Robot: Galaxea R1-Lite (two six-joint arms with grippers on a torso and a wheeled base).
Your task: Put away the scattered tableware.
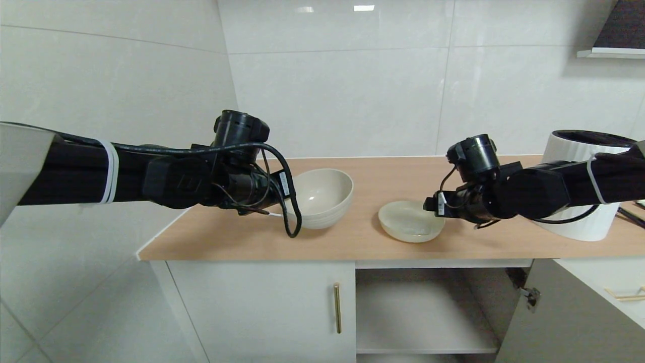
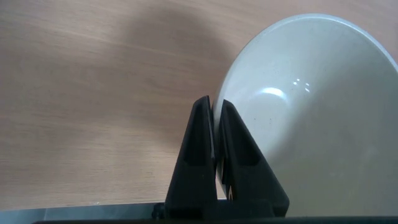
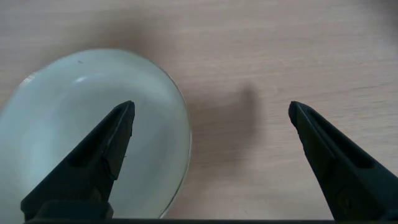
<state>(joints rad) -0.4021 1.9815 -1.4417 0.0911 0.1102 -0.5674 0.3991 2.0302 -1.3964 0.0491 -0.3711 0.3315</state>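
Left end effector [image 2: 214,109]: pinching the bowl [image 2: 311,112] rim; the bowl's body lies just ahead.
Right end effector [image 3: 211,112]: spread, one finger over the plate [image 3: 93,137], the other over bare surface [image 3: 261,56].
Nearer arm: right for the plate.

bowl [image 1: 322,199] x1 | shallow dish [image 1: 410,221] x1 | white pot [image 1: 569,146] x1 | poss. chopsticks [image 1: 627,296] x2

Glossy white tiles cover the walls [image 1: 342,91], with a glare [image 1: 364,8] of lamps high up. A wooden counter [image 1: 211,244] tops white cabinets. The left door [image 1: 262,312] is shut and has a brass handle [image 1: 336,307]. The right door [image 1: 549,322] is swung open on a shelf [image 1: 428,348]. A hood [image 1: 617,35] hangs upper right.
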